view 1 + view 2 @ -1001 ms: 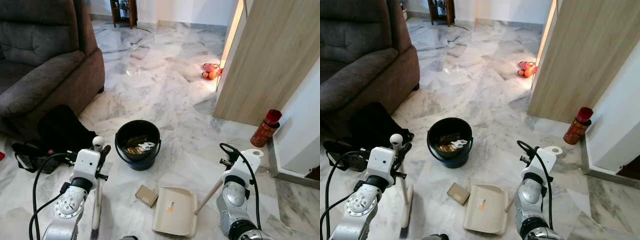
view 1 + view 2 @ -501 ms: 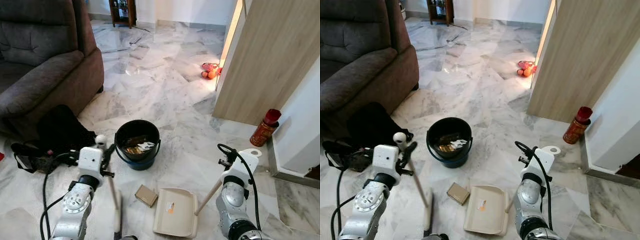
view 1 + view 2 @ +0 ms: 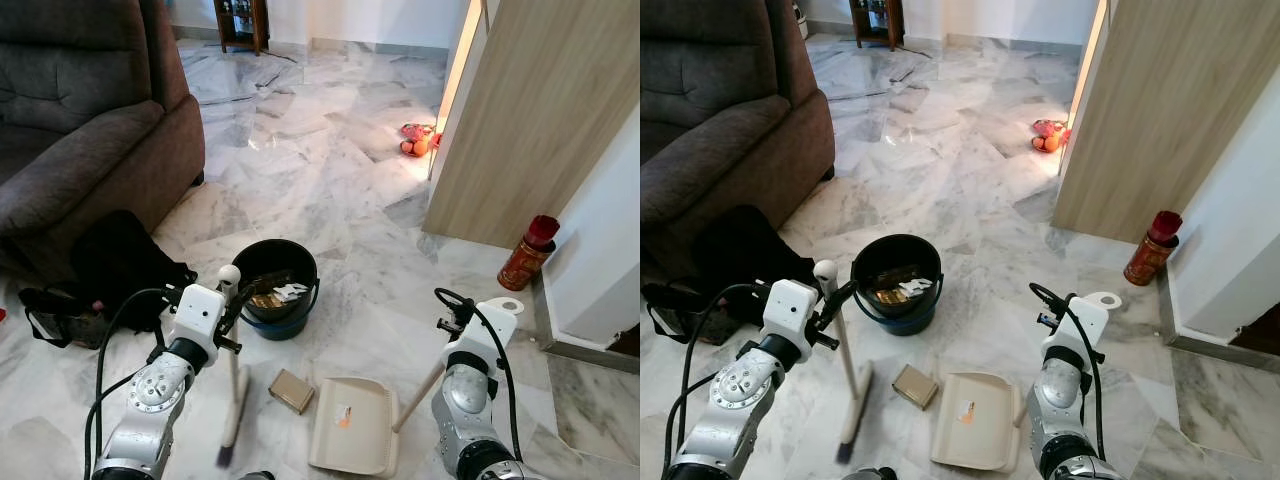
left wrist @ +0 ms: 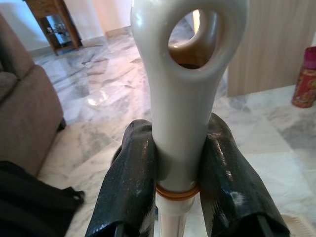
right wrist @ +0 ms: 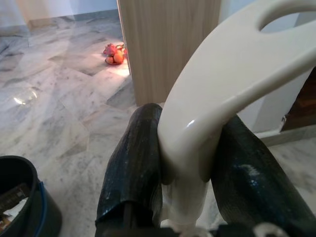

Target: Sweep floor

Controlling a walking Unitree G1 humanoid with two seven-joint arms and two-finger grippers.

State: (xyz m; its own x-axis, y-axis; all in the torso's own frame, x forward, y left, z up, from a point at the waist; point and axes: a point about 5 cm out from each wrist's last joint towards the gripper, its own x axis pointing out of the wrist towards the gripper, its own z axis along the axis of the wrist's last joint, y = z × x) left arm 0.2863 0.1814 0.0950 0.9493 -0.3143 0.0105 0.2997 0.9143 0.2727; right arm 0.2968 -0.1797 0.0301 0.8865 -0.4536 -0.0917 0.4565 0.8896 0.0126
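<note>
Now your left gripper's fingers [image 4: 131,182] are clamped on the cream broom [image 3: 847,385] just below its looped tip; its blurred head rests on the marble floor [image 3: 330,170] beside a small brown box [image 3: 292,390]. Your right gripper's fingers [image 5: 133,168] pinch the cream dustpan [image 3: 352,425] handle; the pan lies flat near the black bucket [image 3: 275,288].

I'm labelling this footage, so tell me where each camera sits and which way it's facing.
Left and right eye views: on the head, looking down at marble floor, both arms, bucket, dustpan.
Left wrist view: along the left gripper, jaws clamped on the broom handle.
Right wrist view: along the right gripper, jaws on the dustpan handle.
Shared: marble floor, wooden panel.
</note>
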